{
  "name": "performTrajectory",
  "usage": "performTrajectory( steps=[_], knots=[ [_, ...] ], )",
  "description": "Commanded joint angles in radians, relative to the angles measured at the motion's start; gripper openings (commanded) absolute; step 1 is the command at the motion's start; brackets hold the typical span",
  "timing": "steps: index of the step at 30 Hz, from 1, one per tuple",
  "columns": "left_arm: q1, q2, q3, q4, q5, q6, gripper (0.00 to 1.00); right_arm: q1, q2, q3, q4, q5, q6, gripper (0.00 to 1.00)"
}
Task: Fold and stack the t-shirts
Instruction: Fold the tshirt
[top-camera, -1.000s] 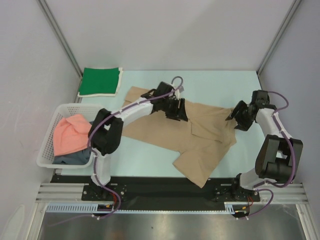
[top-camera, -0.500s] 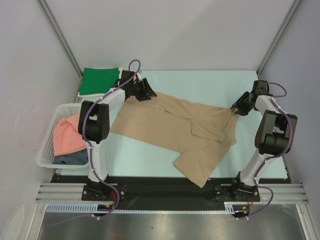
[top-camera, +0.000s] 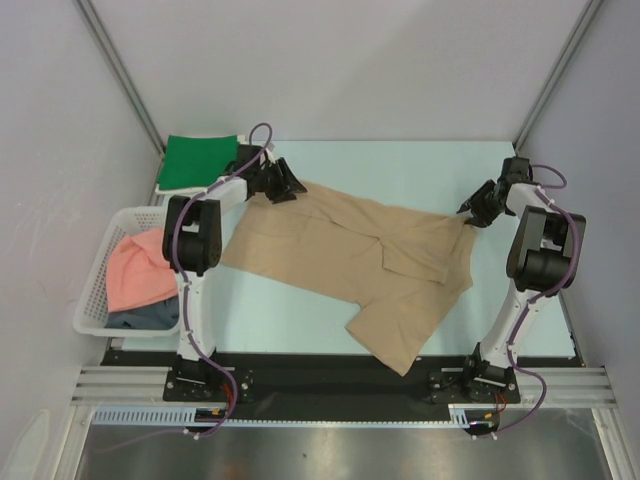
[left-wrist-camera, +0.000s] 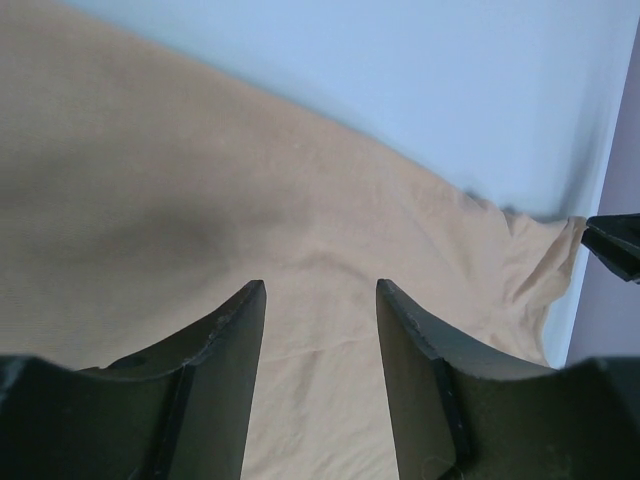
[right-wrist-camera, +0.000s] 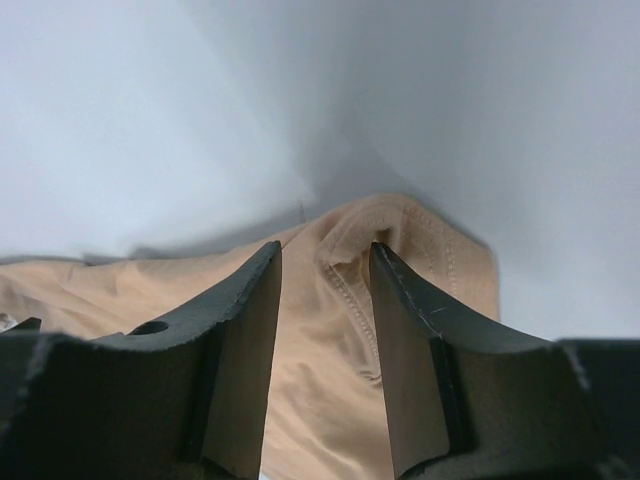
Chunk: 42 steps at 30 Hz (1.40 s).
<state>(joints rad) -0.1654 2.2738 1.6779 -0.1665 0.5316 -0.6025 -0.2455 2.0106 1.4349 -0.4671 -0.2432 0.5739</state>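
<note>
Tan t-shirt (top-camera: 340, 245) met at two corners.
The 3 o'clock hem is between the right gripper's closing fingers; at 10 o'clock, the left gripper's (top-camera: 292, 191) hold cannot be told.

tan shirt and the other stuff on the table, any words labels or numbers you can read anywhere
None can be read in any view.
The tan shirt is plain cloth, with no print or tag showing, only stitching at its hem.
The green shirt and pink shirt show no writing.
The basket has no visible label.
</note>
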Motion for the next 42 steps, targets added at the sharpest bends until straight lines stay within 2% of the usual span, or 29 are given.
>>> performTrajectory(
  steps=[1, 3, 12, 15, 16, 17, 23, 29, 30, 34, 36, 37, 40, 42],
  knots=[
    [0.026, 0.019, 0.045, 0.012, 0.031, -0.008, 0.54, 0.000, 0.023, 0.058, -0.028, 0.010, 0.015, 0.45],
    [0.030, 0.030, 0.063, -0.001, 0.042, -0.002, 0.54, -0.003, 0.037, 0.068, -0.030, 0.013, 0.014, 0.44],
    [0.059, 0.088, 0.091, 0.007, 0.093, -0.020, 0.54, -0.012, 0.094, 0.133, -0.085, 0.041, 0.018, 0.26],
    [0.064, 0.102, 0.098, 0.008, 0.097, -0.037, 0.54, -0.023, 0.109, 0.151, -0.119, 0.079, 0.003, 0.15],
    [0.066, 0.105, 0.100, 0.012, 0.097, -0.037, 0.54, -0.026, 0.117, 0.159, -0.129, 0.091, -0.002, 0.06],
    [0.066, 0.107, 0.101, 0.009, 0.096, -0.034, 0.54, -0.029, 0.122, 0.171, -0.137, 0.105, -0.011, 0.01],
    [0.070, 0.116, 0.112, -0.018, 0.085, -0.008, 0.53, -0.038, 0.119, 0.176, -0.111, 0.165, -0.043, 0.00],
    [0.070, 0.112, 0.149, -0.068, 0.079, 0.043, 0.55, -0.043, 0.129, 0.193, -0.105, 0.148, -0.066, 0.00],
    [0.072, 0.107, 0.166, -0.076, 0.080, 0.050, 0.56, -0.044, 0.134, 0.206, -0.111, 0.139, -0.075, 0.01],
    [0.073, 0.018, 0.226, -0.134, 0.045, 0.117, 0.66, -0.046, 0.123, 0.266, -0.166, 0.098, -0.083, 0.22],
    [0.075, -0.051, 0.258, -0.149, 0.016, 0.147, 0.70, -0.046, 0.096, 0.283, -0.177, 0.053, -0.078, 0.28],
    [0.075, -0.068, 0.267, -0.174, 0.002, 0.165, 0.71, -0.046, 0.094, 0.317, -0.198, 0.047, -0.074, 0.35],
    [0.076, -0.143, 0.252, -0.195, -0.019, 0.188, 0.72, -0.046, 0.080, 0.360, -0.290, 0.025, -0.072, 0.47],
    [0.076, -0.192, 0.206, -0.206, -0.031, 0.198, 0.72, -0.044, 0.036, 0.331, -0.308, 0.012, -0.075, 0.55]
  ],
)
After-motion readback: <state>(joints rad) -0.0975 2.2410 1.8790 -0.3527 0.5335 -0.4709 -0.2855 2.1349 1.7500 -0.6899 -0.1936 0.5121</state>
